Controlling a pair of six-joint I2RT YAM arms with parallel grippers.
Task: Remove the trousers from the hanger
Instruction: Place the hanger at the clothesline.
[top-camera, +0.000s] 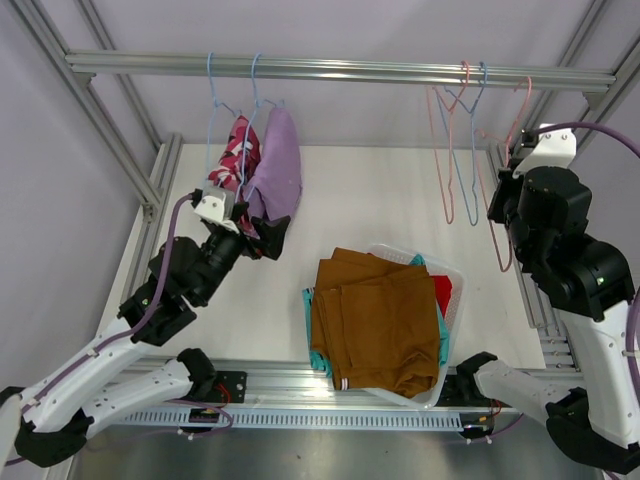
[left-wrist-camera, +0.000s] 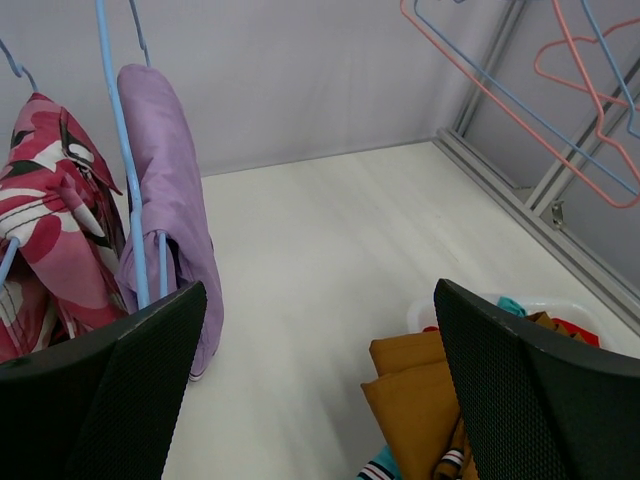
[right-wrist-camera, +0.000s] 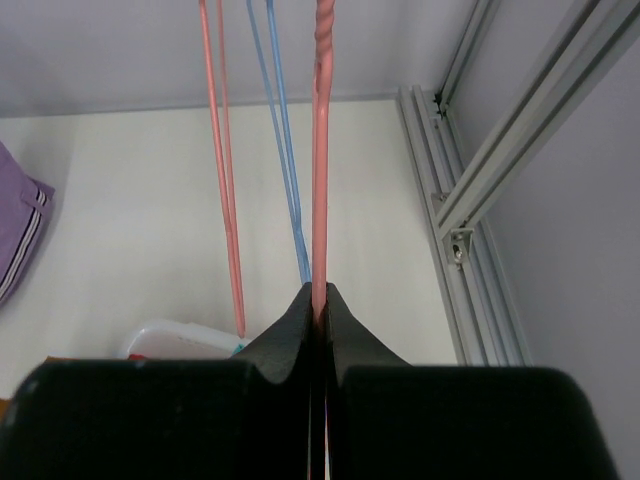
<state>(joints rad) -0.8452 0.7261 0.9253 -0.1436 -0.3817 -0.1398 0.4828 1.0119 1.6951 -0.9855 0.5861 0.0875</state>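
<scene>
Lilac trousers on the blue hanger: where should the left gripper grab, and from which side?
Probably the lower hanging fold of the lilac trousers, beside the blue hanger wire, coming from the right in the left wrist view. The cloth drapes free there, while the camouflage trousers crowd the other side. The left gripper is open.

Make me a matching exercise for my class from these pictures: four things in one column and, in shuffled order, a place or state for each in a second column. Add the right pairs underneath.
Column A
1. lilac trousers
2. rust-brown trousers
3. right claw
4. left claw

Column B
a. shut on the pink hanger
b. open, holding nothing
c. hanging on a blue hanger
d. lying on top in the basket

Pairs: 1-c, 2-d, 3-a, 4-b
</scene>
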